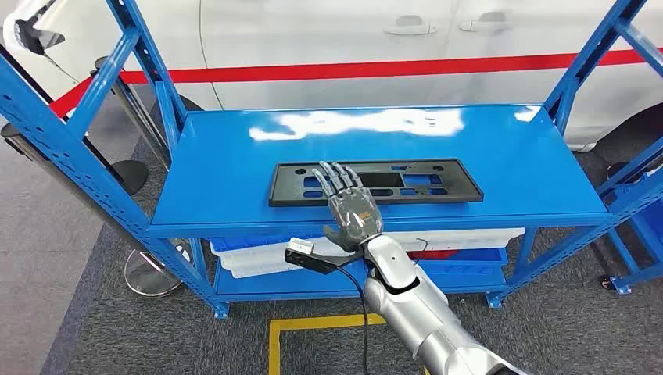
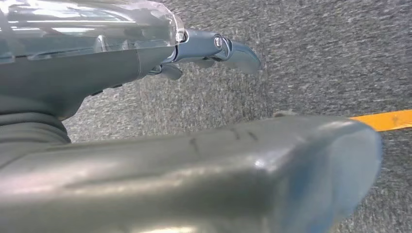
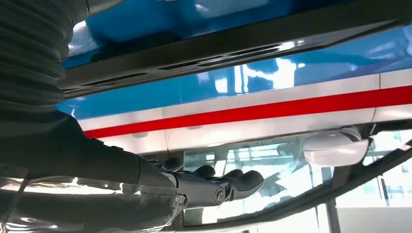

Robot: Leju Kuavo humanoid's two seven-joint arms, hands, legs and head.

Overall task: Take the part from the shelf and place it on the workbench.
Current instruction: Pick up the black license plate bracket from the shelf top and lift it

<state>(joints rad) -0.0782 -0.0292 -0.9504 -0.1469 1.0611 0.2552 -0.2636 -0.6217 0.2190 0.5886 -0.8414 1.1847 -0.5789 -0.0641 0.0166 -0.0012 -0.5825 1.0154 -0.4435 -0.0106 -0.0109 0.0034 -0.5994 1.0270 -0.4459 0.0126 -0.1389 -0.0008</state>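
Risk here lies in the grasp: the part (image 1: 375,181), a flat black perforated panel, lies low on the blue shelf (image 1: 234,172) near its front edge, and the right hand (image 1: 349,207) is spread flat over the panel's front rim, fingers (image 1: 335,178) apart and holding nothing. A thin panel gives little to pinch; I judge it could slide back or tip at the long ends when lifted off-centre. The left hand (image 2: 160,165) hangs over the floor; it is open and empty. No readable writing or brand appears.
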